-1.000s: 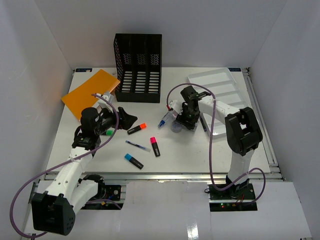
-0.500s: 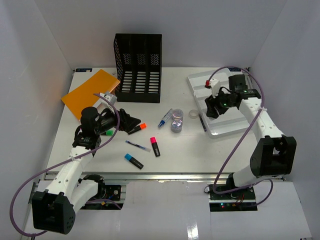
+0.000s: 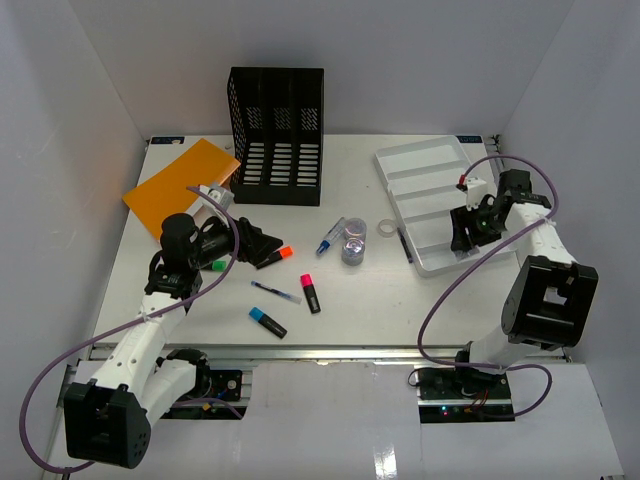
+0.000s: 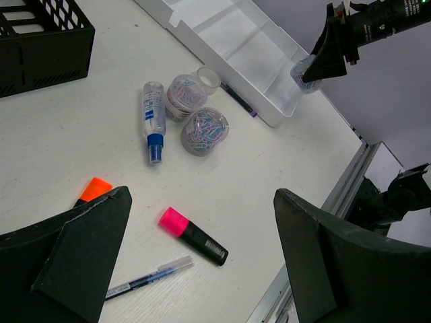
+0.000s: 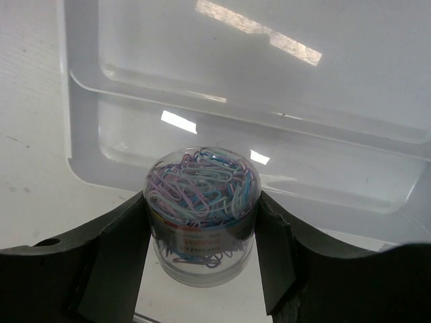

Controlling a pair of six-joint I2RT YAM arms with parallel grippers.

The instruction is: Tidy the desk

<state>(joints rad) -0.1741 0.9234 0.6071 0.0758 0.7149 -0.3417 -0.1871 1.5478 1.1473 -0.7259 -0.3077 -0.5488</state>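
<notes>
Over white tray (image 5: 81, 121), right hand (image 5: 202, 250), half-open, grips paperclip jar (image 5: 202, 202).

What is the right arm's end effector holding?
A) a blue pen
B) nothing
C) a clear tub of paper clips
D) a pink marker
C: the right wrist view shows the right end effector closed on both sides of a clear tub of paper clips.

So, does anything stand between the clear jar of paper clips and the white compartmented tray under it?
Nothing visible does. The right gripper holds the clear round jar of coloured paper clips over the white plastic tray, whose compartment below looks bare.
</notes>
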